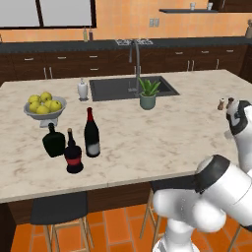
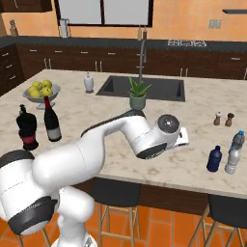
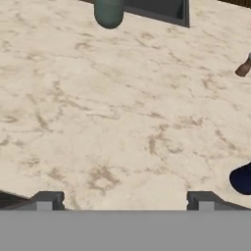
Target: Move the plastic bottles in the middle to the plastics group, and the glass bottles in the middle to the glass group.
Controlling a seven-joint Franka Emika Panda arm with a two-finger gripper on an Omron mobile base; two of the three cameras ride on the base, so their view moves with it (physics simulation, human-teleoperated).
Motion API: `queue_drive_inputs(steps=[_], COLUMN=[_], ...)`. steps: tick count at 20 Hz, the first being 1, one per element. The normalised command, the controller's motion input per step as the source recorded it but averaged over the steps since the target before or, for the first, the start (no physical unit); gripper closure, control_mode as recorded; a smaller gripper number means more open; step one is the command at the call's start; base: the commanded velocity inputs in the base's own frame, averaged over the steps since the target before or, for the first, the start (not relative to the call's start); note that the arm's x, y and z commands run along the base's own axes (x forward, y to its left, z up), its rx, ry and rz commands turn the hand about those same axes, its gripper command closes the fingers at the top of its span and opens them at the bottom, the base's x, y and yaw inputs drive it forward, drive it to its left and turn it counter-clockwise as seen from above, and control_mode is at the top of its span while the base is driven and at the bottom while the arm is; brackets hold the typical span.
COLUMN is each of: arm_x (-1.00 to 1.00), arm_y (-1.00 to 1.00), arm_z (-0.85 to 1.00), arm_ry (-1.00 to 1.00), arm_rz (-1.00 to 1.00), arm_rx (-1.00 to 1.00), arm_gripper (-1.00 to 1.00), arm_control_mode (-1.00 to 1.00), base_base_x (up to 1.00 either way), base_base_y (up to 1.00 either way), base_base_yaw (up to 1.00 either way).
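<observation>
Pale marbled stone covers the kitchen counter, with dark cabinets and an orange wall behind it and a sink set into its far side. Over the bare middle of this counter hangs the gripper, looking down at the stone; its two dark fingertips stand wide apart with nothing between them, so it is open and holds nothing. From the right base view the hand sits at the end of the white arm, low above the counter near its front edge. Just to the right of the gripper, close to the counter's front edge, stands the small blue bottle with a dark cap; in the hand view its dark blue body shows at the right border, a little beyond the right fingertip. Touching or just beside it on the far side from the gripper is a clear plastic bottle. Beyond those, farther from the gripper, stand two small shakers, one pale and one brown. Ahead of the gripper, by the sink, a potted plant stands in a grey-green pot. Well away to the gripper's left stands the tall wine bottle with a red neck and pale label, upright, just beside the round black bottle with a red band and the squat dark flask. Behind them sit a bowl of yellow fruit and a white dispenser.
</observation>
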Motion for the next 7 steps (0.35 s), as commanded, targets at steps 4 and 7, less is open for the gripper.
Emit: queue_drive_inputs(steps=[4,7], arm_x=[-0.01,0.18], arm_y=[0.7,0.87], arm_z=[0.18,0.05], arm_ry=[0.02,0.04], arm_rz=[0.27,0.18], arm_rx=[0.0,0.0], arm_gripper=[-1.0,-1.0], arm_control_mode=[-1.0,-1.0], base_base_x=[0.0,0.0], base_base_y=[0.0,0.0], base_base_yaw=[0.0,0.0])
